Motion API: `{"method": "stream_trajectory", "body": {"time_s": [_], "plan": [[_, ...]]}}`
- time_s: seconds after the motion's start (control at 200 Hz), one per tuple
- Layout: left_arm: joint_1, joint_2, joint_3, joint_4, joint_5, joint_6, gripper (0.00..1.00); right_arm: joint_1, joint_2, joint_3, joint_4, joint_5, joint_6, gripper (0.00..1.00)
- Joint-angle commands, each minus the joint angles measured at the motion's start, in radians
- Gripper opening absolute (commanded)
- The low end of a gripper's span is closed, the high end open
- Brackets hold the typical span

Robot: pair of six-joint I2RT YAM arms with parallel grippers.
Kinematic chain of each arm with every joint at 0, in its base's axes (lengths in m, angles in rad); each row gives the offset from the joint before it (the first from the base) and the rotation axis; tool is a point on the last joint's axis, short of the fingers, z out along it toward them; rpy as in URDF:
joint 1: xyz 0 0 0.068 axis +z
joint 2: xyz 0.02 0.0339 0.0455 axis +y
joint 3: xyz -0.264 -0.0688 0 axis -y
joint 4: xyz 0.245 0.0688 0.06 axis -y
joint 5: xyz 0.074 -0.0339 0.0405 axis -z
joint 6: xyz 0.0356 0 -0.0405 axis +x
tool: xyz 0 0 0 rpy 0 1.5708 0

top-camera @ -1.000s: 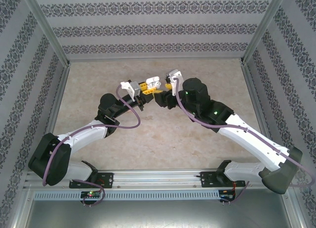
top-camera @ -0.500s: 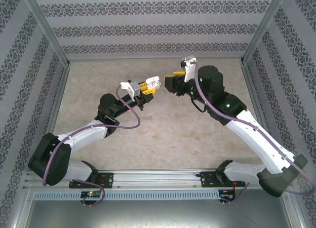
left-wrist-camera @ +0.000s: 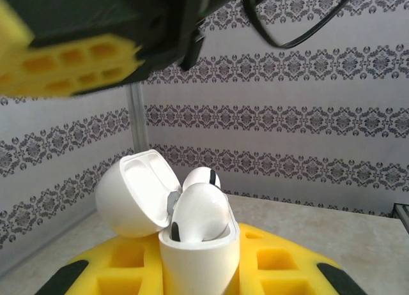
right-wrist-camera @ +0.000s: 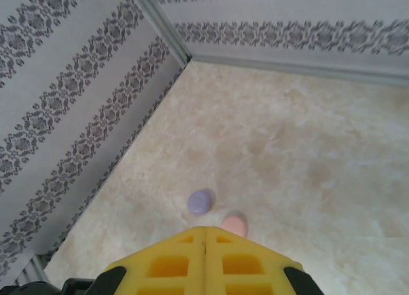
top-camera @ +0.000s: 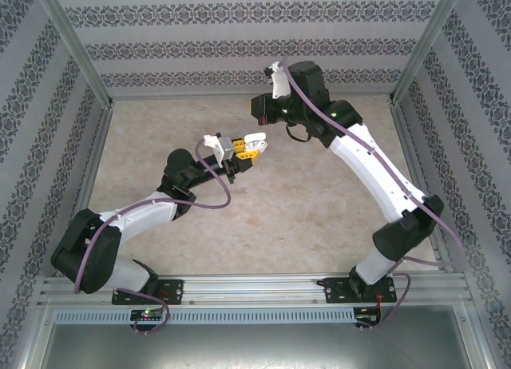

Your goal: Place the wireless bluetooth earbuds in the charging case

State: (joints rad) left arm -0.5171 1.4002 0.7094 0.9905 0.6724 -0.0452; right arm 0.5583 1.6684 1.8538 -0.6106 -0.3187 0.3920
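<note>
Over beige marbled tabletop, pinches open white charging case in left gripper, white earbuds inside; holds right gripper aloft, yellow fingers pressed together.

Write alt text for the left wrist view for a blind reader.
An open white charging case stands upright between the yellow fingers of the left gripper, its lid flipped open and two white earbuds seated inside. Patterned walls rise behind, and a blurred yellow and black part sits at top left.

Robot lab cell — aluminium frame, patterned wall panels, marble-look tabletop.
</note>
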Motion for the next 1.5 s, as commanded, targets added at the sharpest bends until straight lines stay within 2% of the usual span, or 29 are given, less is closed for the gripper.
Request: {"method": "stream_trajectory", "body": {"time_s": [0.0, 0.2, 0.585, 0.704, 0.844, 1.029, 1.254, 1.494], "plan": [[-0.004, 0.005, 0.041, 0.021, 0.046, 0.014, 0.0, -0.005, 0.053, 0.076, -0.105, -0.077, 0.021, 0.0], [-0.004, 0.006, 0.045, 0.027, 0.031, 0.024, 0.0, -0.006, 0.069, 0.075, -0.171, -0.12, -0.002, 0.0], [-0.004, 0.026, 0.051, 0.04, -0.04, 0.036, 0.0, 0.037, -0.171, -0.198, -0.121, -0.103, 0.039, 0.0], [-0.002, 0.038, 0.056, 0.045, -0.043, 0.021, 0.0, 0.018, -0.256, -0.274, -0.054, 0.029, 0.087, 0.0], [-0.002, 0.043, 0.049, 0.016, -0.071, -0.014, 0.0, -0.059, -0.392, -0.393, 0.042, 0.201, 0.179, 0.01], [-0.002, 0.089, 0.055, -0.082, -0.119, -0.115, 0.0, -0.135, -0.511, -0.595, 0.1, 0.269, 0.257, 0.09], [-0.002, 0.224, 0.116, -0.284, -0.138, -0.327, 0.0, -0.133, -0.569, -0.848, 0.165, 0.315, 0.308, 0.19], [-0.003, 0.407, 0.212, -0.447, -0.136, -0.509, 0.0, -0.124, -0.564, -0.936, 0.189, 0.341, 0.322, 0.27]]}}
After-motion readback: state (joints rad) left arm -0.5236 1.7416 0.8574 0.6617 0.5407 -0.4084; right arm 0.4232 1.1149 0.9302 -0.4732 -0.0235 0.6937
